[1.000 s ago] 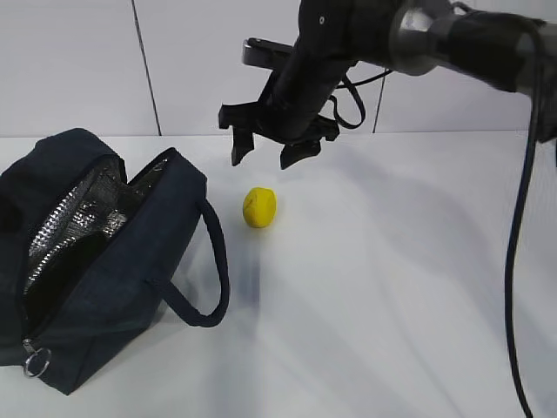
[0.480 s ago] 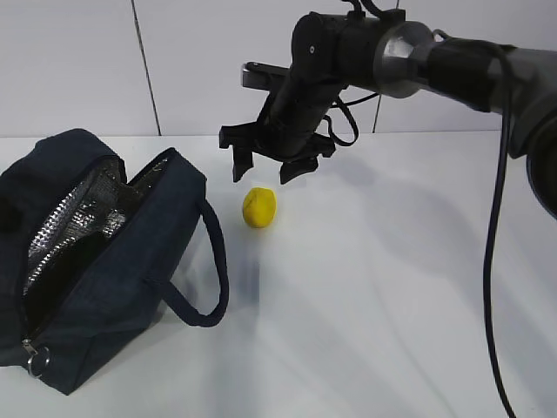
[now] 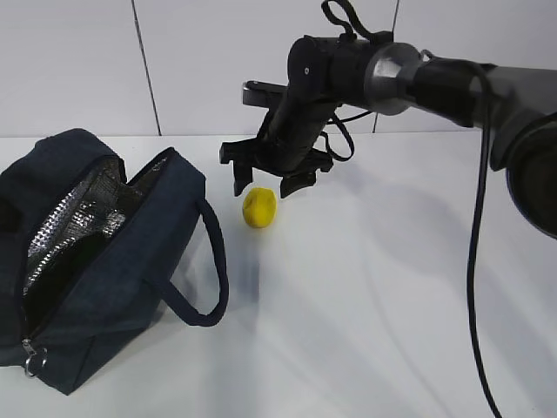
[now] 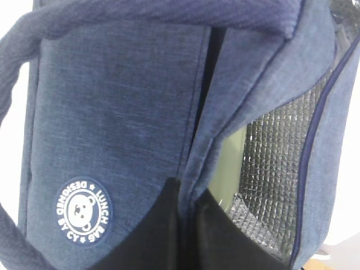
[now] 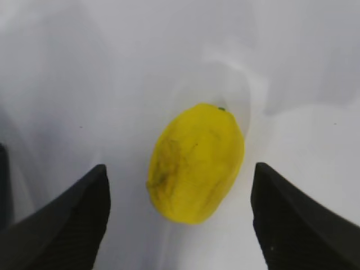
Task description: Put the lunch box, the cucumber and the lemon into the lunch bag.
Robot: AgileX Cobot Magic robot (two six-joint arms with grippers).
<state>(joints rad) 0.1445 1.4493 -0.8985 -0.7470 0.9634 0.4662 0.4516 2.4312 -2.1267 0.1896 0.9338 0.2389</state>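
Yellow lemon (image 5: 196, 163) on white table (image 3: 392, 287), centred between the wide-spread jaws of the right gripper (image 3: 268, 185) just above it, left gripper (image 4: 185, 236) pinched on navy lunch bag (image 4: 124, 112) edge, round badge (image 4: 83, 206) reading "LUNCH BAG DESIGNED BY CY".

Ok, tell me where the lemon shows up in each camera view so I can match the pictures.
Exterior view: lemon on the white table, centre-left, right of the lunch bag, just under the open right gripper.
Left wrist view: not in it; only the bag with the green lunch box inside.
Right wrist view: lemon centred between the fingertips.
Shared landmark: the right gripper's fingertips.
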